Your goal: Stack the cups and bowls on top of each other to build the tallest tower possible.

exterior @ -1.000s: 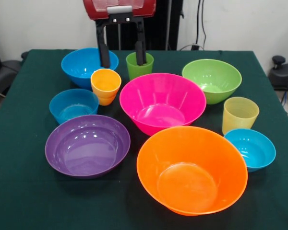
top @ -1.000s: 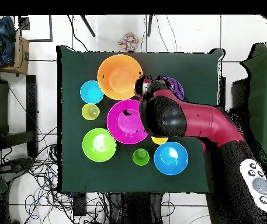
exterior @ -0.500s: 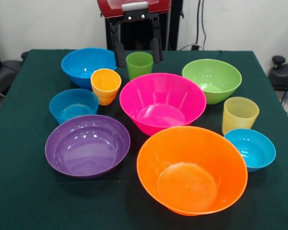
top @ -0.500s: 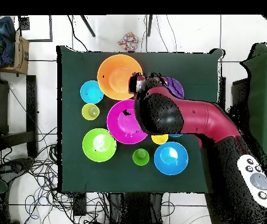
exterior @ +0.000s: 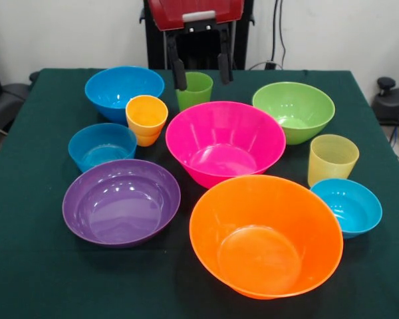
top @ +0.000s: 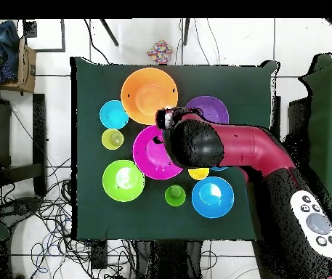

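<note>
My gripper (exterior: pixel 201 74) hangs open and empty high above the table. All cups and bowls stand apart on the cloth; no tower stands. The yellow-orange cup (exterior: pixel 146 118) is left of the pink bowl (exterior: pixel 225 141). The pale yellow cup (exterior: pixel 332 158) is at the right. The orange bowl (exterior: pixel 266 234) and purple bowl (exterior: pixel 121 201) are nearest. Overhead, the arm (top: pixel 227 149) hides the gripper and part of the pink bowl (top: pixel 148 154); the green cup (top: pixel 174 195) shows.
The medium blue bowl (exterior: pixel 124 90) and the green bowl (exterior: pixel 294 109) stand at the far side. Small blue bowls sit at the left (exterior: pixel 102 145) and the right (exterior: pixel 346 206). The dark green cloth (exterior: pixel 40 266) covers the table.
In the front view my gripper has moved right from over the blue bowl and green cup, staying high above the table. No cup or bowl has moved.
</note>
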`<action>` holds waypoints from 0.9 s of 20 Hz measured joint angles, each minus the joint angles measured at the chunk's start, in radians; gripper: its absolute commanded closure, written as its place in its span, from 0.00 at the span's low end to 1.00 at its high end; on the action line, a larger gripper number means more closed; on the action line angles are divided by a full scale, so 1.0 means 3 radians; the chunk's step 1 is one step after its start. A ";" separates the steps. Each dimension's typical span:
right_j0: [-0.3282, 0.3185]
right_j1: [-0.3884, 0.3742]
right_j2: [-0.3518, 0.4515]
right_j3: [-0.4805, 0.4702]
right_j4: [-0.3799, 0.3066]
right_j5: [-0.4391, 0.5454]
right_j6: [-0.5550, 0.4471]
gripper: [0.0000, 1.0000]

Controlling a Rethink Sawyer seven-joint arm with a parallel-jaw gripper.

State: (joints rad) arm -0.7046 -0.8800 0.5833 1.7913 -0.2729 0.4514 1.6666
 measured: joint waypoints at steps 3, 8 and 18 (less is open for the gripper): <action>0.0040 0.0010 0.0000 -0.0012 -0.0086 0.0240 0.0000 0.00; 0.0093 0.0012 0.0000 -0.0040 -0.0201 0.0482 0.0000 0.00; 0.0118 0.0020 0.0000 -0.0118 -0.0348 0.0612 0.0000 0.00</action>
State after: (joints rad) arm -0.6692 -0.8740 0.5833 1.7559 -0.3773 0.6349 1.6666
